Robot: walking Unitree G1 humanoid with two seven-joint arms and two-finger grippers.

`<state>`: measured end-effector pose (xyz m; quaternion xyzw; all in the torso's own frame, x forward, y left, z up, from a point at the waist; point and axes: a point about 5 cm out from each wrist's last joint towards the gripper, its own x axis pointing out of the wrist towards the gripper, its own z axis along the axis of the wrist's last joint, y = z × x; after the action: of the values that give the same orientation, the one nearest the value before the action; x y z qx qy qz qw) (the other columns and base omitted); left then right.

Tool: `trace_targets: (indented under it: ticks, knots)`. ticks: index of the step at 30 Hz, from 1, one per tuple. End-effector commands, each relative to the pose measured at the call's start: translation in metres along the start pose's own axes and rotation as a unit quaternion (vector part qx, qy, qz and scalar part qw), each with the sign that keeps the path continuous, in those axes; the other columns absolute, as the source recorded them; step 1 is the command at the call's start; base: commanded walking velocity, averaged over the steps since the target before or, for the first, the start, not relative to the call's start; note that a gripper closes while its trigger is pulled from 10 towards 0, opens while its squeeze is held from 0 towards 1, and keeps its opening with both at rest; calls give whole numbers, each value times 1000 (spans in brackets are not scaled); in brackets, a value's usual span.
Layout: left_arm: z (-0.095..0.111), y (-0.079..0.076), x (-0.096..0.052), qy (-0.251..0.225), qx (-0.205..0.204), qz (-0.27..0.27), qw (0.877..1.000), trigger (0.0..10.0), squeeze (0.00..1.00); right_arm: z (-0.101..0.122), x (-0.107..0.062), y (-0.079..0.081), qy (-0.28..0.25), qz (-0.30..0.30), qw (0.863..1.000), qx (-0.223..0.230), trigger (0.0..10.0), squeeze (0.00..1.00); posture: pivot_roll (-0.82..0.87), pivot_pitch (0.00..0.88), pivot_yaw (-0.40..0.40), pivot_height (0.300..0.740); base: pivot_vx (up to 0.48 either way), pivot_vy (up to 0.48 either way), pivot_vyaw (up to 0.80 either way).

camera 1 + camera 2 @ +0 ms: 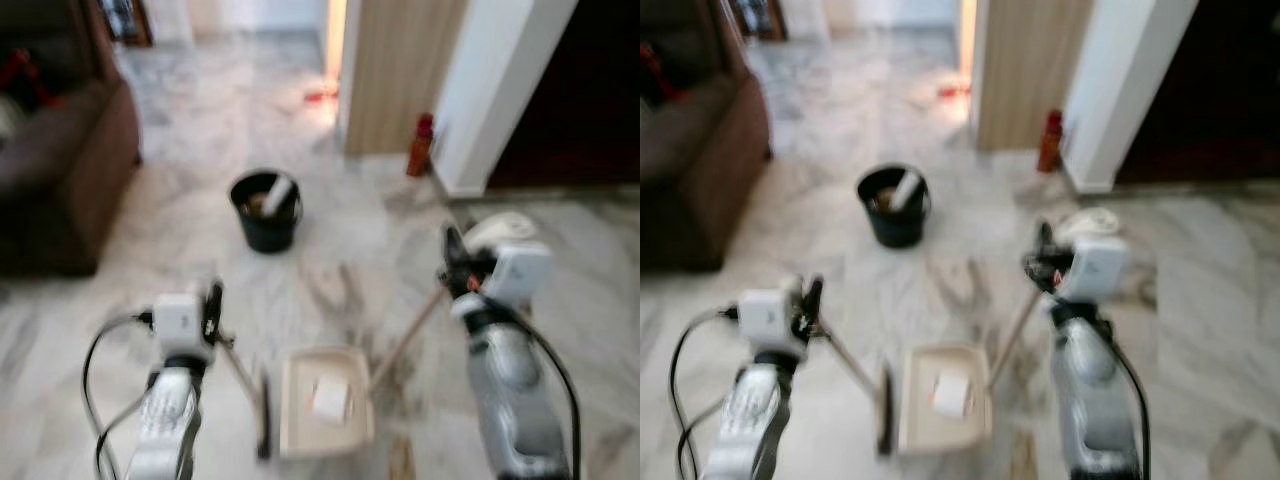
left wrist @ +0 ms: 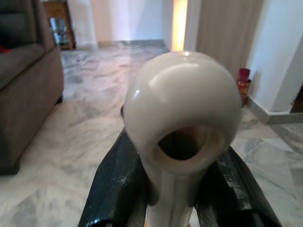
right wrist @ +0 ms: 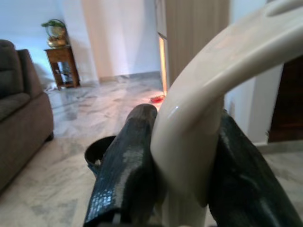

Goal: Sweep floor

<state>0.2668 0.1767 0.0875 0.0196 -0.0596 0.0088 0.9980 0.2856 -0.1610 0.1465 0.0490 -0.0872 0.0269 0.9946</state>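
In the eye views my left gripper [image 1: 213, 308] is shut on the thin handle of a broom, beside a cream dustpan [image 1: 325, 400], which lies on the floor between my arms with a white scrap [image 1: 331, 397] inside. The left wrist view has the handle's cream looped end [image 2: 182, 109] clamped between the black fingers [image 2: 113, 184]. On the other side, my right gripper [image 1: 455, 268] is shut on the dustpan handle [image 1: 405, 340], which slants down toward the pan. The dustpan's cream handle [image 3: 189, 127] sits between the black fingers [image 3: 125, 165] in the right wrist view.
A black bucket [image 1: 266, 212] holding rubbish stands on the marble floor ahead. A brown sofa [image 1: 60, 170] is at the left. A wooden panel [image 1: 400, 70], a white pillar [image 1: 500, 90] and a red bottle [image 1: 420, 146] stand at the back right. Dark streaks [image 1: 345, 295] mark the floor.
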Motion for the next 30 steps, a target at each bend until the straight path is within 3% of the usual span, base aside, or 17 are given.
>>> trace_targets:
  ticks: [1,5,15,21,30]
  knots:
    - [13,-2,6,-33,5,-4,999,10000,0,17,1,-4,-39,-7,999,10,10000,0,15,0,-6,740,300,0,650]
    - [13,-3,7,-33,5,-5,999,10000,0,17,1,-4,-38,-7,999,12,10000,0,15,0,-4,740,297,0,636]
    - [14,-2,7,-33,4,-4,999,10000,0,21,1,-1,-45,3,999,11,10000,0,14,0,-3,740,297,0,0]
    - [13,-4,7,-34,3,-6,999,10000,0,22,3,-2,-47,2,999,13,10000,0,12,0,-3,740,296,0,668]
    - [12,-4,6,-31,3,-7,999,10000,0,22,3,2,-49,11,998,23,10000,0,5,0,-1,740,296,0,0]
